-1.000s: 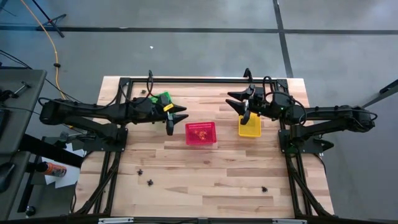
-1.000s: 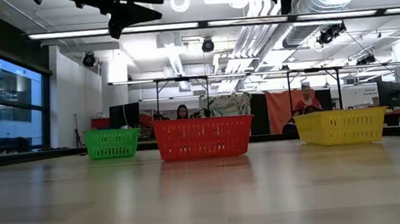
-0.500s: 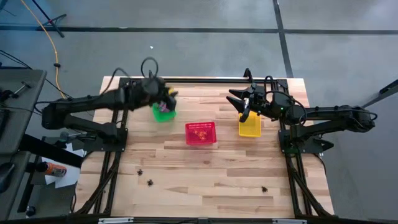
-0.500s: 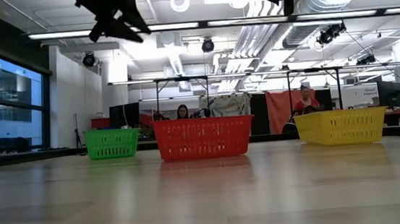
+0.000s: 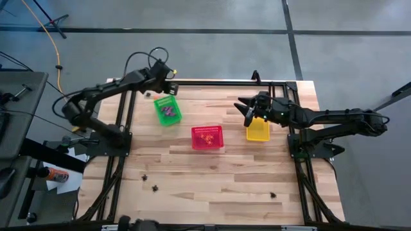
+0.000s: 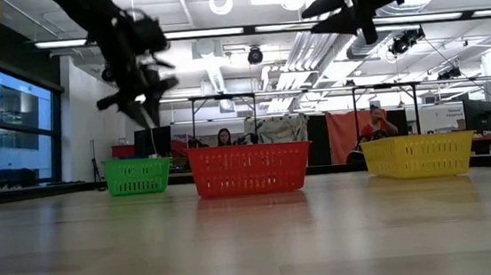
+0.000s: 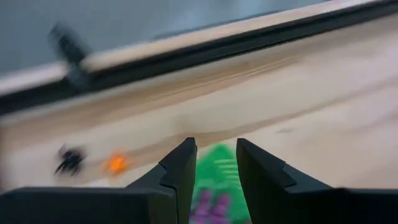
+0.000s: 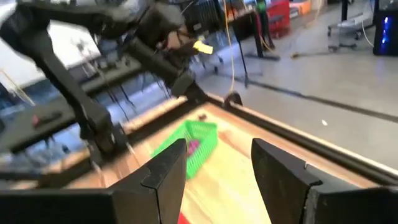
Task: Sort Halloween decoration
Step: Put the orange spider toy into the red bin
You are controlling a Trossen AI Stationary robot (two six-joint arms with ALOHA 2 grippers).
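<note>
Trinkets (image 7: 69, 160) black, orange beside green basket (image 5: 167, 110): left wrist and high views. Left claw (image 7: 214, 163) parted, empty; right claw (image 8: 217, 163) released.

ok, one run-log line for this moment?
left end effector: raised over table's far-left corner, nothing held | right end effector: open, empty, beside yellow basket | green basket: purple trinkets inside
</note>
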